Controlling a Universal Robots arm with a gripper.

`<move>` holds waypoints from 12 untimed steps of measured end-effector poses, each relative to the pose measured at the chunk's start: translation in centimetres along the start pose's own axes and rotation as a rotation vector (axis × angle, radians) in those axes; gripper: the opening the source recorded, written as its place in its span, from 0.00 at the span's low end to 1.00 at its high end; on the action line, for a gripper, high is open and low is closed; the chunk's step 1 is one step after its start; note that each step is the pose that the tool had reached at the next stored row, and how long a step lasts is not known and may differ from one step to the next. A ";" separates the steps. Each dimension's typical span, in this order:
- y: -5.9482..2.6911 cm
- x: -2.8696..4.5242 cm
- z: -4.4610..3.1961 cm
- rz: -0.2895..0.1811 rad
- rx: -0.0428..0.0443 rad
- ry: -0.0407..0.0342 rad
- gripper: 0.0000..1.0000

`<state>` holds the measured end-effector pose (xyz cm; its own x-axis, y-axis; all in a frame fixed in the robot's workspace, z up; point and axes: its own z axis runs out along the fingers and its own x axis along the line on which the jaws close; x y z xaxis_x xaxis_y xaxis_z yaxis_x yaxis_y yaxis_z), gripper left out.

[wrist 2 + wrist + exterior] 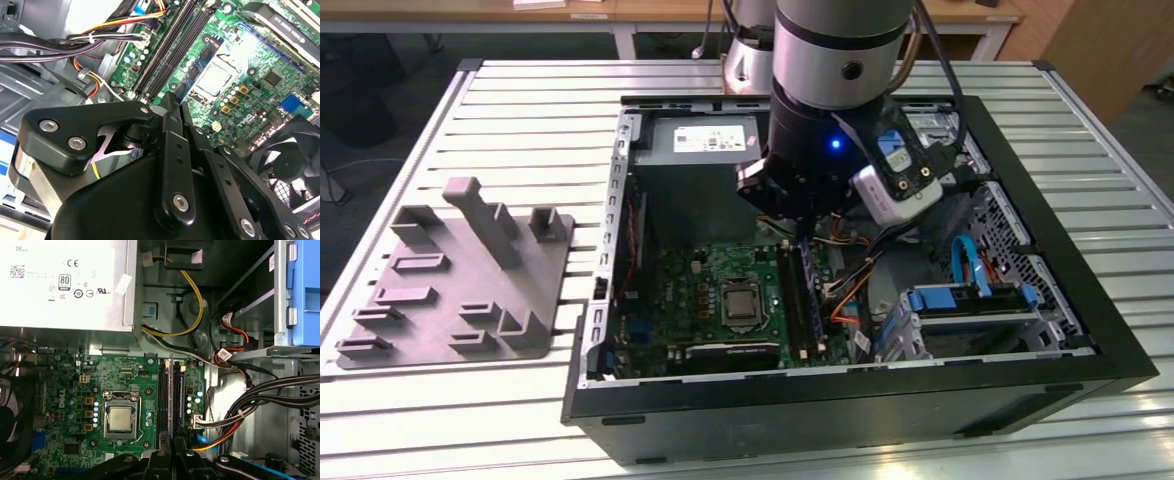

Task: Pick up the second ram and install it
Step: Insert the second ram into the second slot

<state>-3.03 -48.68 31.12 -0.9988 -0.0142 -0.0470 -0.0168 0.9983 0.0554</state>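
Observation:
My gripper reaches down into the open computer case, over the green motherboard. It is shut on the second ram, a thin dark stick seen edge-on in the first wrist view. The stick runs out from the black fingers along the black memory slots. It stands upright right at those slots; whether it sits in one I cannot tell. Beside it another stick with a bluish face stands in a slot. In the second wrist view the fingers press together above the slots.
The grey power supply fills the case's far end. Cable bundles and a blue drive bay crowd the exterior view's right side. The processor socket lies beside the slots. A grey slotted plate with posts rests on the table at the exterior view's left.

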 end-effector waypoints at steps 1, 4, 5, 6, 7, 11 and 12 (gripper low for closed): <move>0.00 0.00 0.03 0.000 -0.0001 0.0000 0.14; -0.01 0.01 0.11 0.000 0.0000 0.0000 0.14; -0.01 0.01 0.14 0.000 0.0000 0.0000 0.14; -0.02 0.01 0.15 0.000 0.0000 0.0000 0.14; -0.02 0.01 0.17 0.000 0.0000 0.0000 0.14; -0.02 0.01 0.27 0.000 -0.0001 0.0000 0.14; -0.02 0.01 0.30 0.000 0.0000 0.0000 0.14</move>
<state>-3.03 -48.69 30.82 -0.9988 -0.0142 -0.0470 -0.0168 0.9983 0.0554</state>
